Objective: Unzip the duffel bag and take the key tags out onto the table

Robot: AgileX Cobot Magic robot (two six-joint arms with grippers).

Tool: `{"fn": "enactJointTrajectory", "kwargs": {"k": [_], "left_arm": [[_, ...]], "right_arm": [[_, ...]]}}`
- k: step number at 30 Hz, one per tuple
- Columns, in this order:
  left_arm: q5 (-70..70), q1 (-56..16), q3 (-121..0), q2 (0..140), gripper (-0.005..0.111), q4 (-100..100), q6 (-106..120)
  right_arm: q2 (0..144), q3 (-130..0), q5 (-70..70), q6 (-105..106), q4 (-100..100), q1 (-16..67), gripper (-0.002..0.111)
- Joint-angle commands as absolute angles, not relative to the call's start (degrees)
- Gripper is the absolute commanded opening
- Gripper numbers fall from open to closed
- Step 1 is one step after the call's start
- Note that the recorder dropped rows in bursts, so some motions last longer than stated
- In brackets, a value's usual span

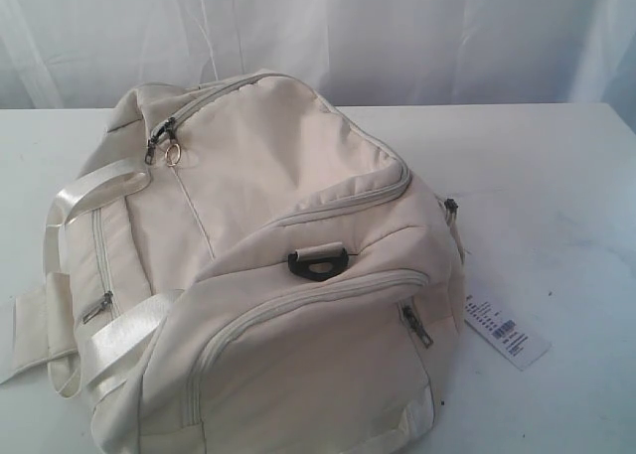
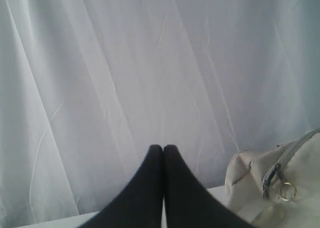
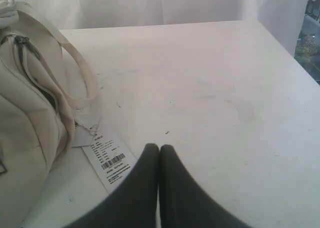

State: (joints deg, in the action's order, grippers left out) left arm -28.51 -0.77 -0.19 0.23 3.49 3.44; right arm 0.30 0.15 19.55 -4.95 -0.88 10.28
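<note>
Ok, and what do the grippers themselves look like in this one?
The left gripper and the right gripper look alike: two smooth matte black fingers each, wide at the base and tapering to rounded tips. No cables or markings show, and the exterior view catches neither arm.

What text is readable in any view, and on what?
Label on the table beside the bag: a barcode and several lines of small print, all too small and blurred to read in either view that shows it.
Bag: no word, logo or brand visible.
Nothing else in view carries writing, so no text can be quoted.
</note>
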Motion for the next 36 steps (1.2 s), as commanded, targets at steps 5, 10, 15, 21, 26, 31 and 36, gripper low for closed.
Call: {"fn": "enactJointTrajectory", "kwargs": {"k": [5,10,15,21,26,31,36], "left_arm": [[-34.1,-0.7,0.0,0.0,0.000,2.4,2.1],[-34.7,-0.7,-3.9,0.9,0.000,-1.8,10.0],[-34.7,-0.7,-10.9,6.9,0.000,-0.6,10.3],[-27.2,-0.7,-15.9,14.1,0.000,15.9,-5.5],[-14.9,-0.7,-16.1,14.1,0.000,21.8,-19.5],[-6.1,-1.4,-16.1,14.0,0.000,21.8,-20.6],[-6.0,-4.9,-16.1,14.0,0.000,21.9,-16.0]], "right_arm": [[0.0,0.0,19.2,-4.7,-0.4,9.8,0.000],[0.0,0.0,19.2,-4.7,-0.4,9.8,0.000],[0.0,0.0,19.2,-4.7,-0.4,9.8,0.000],[0.0,0.0,17.3,-4.7,-0.4,9.8,0.000],[0.0,0.0,12.7,-4.7,-0.4,9.8,0.000],[0.0,0.0,6.6,-4.7,-0.4,9.8,0.000],[0.0,0.0,0.0,-6.5,-0.4,9.8,0.000]]}}
